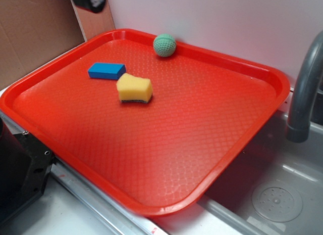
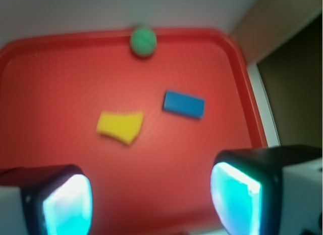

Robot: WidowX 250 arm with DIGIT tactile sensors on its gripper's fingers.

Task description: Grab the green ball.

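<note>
Your fingers [image 2: 65, 204] stand spread wide and empty above the near end of the red tray [image 2: 30, 58], well apart from the target. Dead ahead, past the blue block [image 2: 184, 104] and yellow sponge [image 2: 120, 126], the green ball [image 2: 143, 41] rests against the tray's far rim, slightly left of your centreline.

The gripper [image 2: 151, 197] hangs with its jaws spread above the red tray [image 2: 50, 68], the green ball [image 2: 143, 41] against the far rim beyond the yellow sponge [image 2: 120, 126] and blue block [image 2: 184, 104].
</note>
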